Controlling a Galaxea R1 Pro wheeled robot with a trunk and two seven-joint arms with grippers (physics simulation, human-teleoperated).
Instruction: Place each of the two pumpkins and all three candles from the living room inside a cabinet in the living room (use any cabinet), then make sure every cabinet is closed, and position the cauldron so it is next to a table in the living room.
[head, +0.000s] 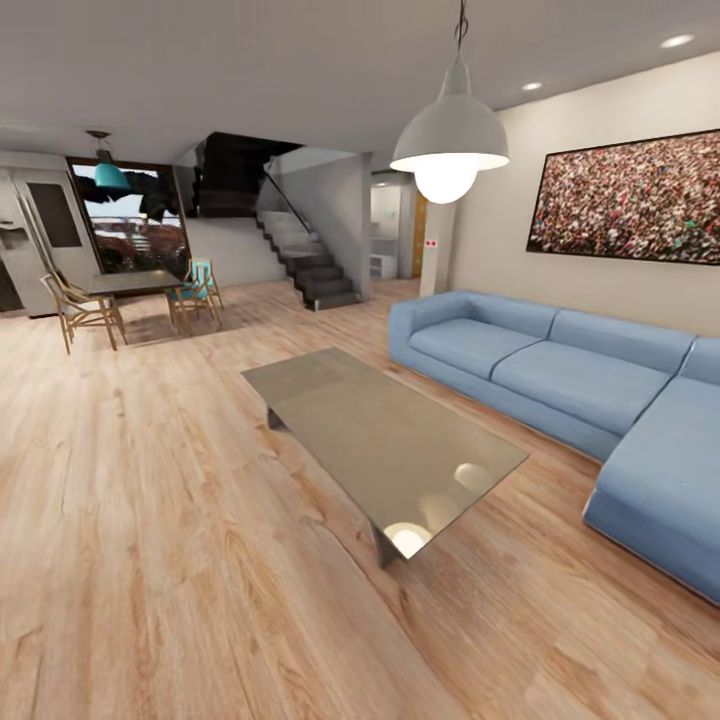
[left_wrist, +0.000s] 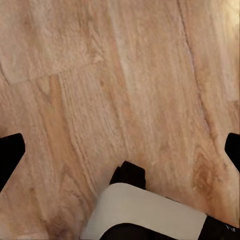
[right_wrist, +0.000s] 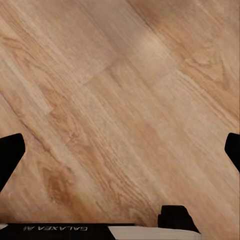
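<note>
Both hands (left_wrist: 120, 150) (right_wrist: 120, 150) point down at wood floor (right_wrist: 125, 90), fingers spread

A low rectangular glass-topped coffee table (head: 385, 440) is standing on the light wood-plank floor (head: 150, 560), reflecting the lamp light. A blue fabric sectional sofa (head: 570, 385) is sitting just beside it along the white wall, under a wide framed crowd picture (head: 628, 198). A white dome pendant lamp (head: 449, 140) is glowing overhead. Far back, wooden chairs are ringing a dark dining table (head: 130, 283) near a dark staircase (head: 305, 260).
</note>
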